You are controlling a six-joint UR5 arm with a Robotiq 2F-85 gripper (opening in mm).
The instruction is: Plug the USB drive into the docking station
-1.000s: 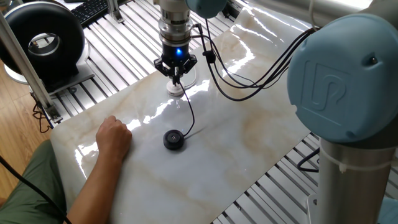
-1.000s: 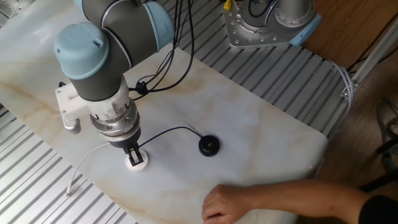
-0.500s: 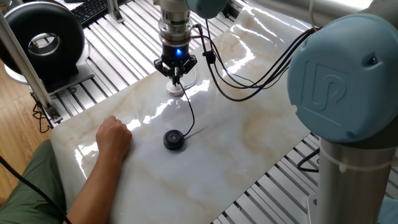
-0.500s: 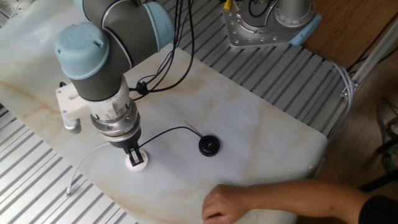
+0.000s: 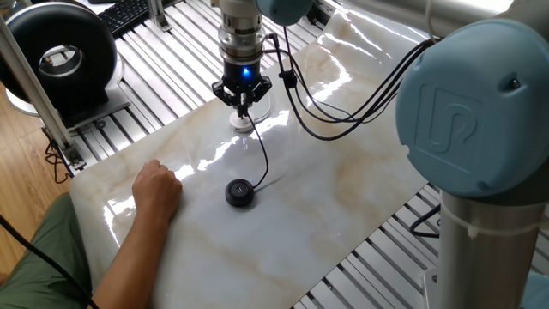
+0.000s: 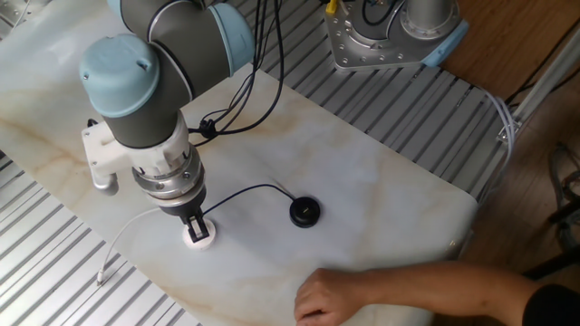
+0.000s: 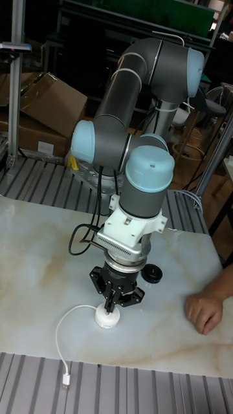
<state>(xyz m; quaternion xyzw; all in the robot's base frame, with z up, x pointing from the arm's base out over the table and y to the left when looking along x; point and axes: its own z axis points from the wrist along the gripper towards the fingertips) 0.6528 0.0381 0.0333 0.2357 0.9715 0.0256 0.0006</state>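
Note:
The white docking station (image 6: 198, 237) (image 7: 107, 317) (image 5: 244, 123) lies flat on the marble table, its white cord (image 7: 63, 336) trailing toward the table's edge. My gripper (image 6: 195, 225) (image 7: 110, 302) (image 5: 243, 106) stands straight over the disc, fingers shut on the small black USB drive and pressing it onto the disc's top. The USB drive itself is mostly hidden between the fingers. Its thin black cable (image 6: 245, 190) (image 5: 262, 154) runs from the gripper to a flat round black puck (image 6: 304, 212) (image 5: 240, 191) (image 7: 152, 273) lying a little way off.
A person's hand (image 5: 155, 190) (image 6: 324, 294) (image 7: 204, 309) rests on the marble near the puck. A black round fan (image 5: 60, 53) stands off the table's far left corner. Slatted metal (image 6: 408, 118) surrounds the slab. The arm's own cables (image 5: 343, 103) hang beside the gripper.

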